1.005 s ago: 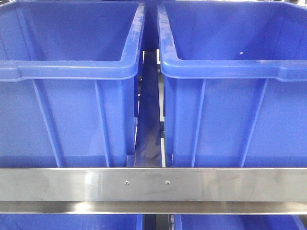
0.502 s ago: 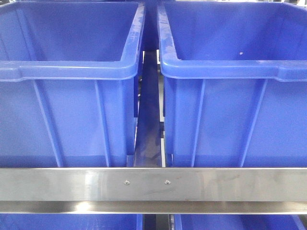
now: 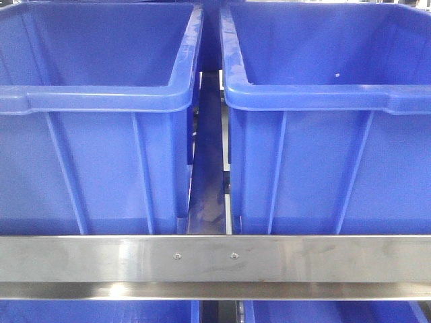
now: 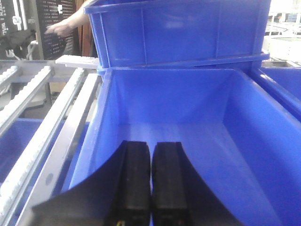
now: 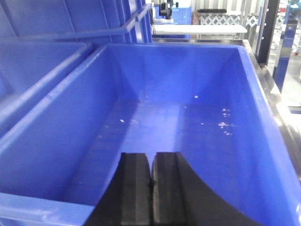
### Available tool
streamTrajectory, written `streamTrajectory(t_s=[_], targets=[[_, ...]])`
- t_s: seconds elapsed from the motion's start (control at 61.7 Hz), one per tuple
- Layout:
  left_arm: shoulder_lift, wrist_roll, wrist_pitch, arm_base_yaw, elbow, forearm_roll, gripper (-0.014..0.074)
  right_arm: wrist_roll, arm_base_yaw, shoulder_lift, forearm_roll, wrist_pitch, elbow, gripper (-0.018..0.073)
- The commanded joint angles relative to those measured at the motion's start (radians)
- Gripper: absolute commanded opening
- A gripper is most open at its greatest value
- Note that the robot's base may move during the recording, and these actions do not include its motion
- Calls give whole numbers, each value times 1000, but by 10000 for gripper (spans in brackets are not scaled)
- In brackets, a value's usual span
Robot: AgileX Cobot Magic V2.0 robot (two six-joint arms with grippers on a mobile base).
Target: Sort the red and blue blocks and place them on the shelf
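Observation:
No red or blue block shows in any view. The shelf's brushed steel front rail [image 3: 215,259] with two small screws runs across the front view, and its side rail [image 4: 56,160] shows in the left wrist view. My left gripper [image 4: 151,146] hangs over the inside of a big blue bin [image 4: 244,141], shut with nothing between its black fingers. My right gripper [image 5: 151,157] is over another big blue bin [image 5: 61,136], also shut and holding nothing. Both bin floors look bare apart from pale specks.
Two big blue bins [image 3: 101,101] [image 3: 323,101] stand side by side on the shelf, a narrow gap between them. Another blue bin [image 4: 178,28] sits stacked behind. Roller rails [image 4: 19,141] lie at the left. A person's arm [image 4: 70,23] shows far back.
The front view has shifted very slightly; nothing else differs.

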Motion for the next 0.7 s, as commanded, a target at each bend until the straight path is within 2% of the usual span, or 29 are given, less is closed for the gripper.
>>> streamTrajectory(t_s=[0.0,0.681], targets=[[0,-3,-73,-6,-27,0,126,0,-2,2,9,-97,-26,56],[0,-3,-73,-6,-27,-2,125,0,-2,2,9,-100,-21,56]])
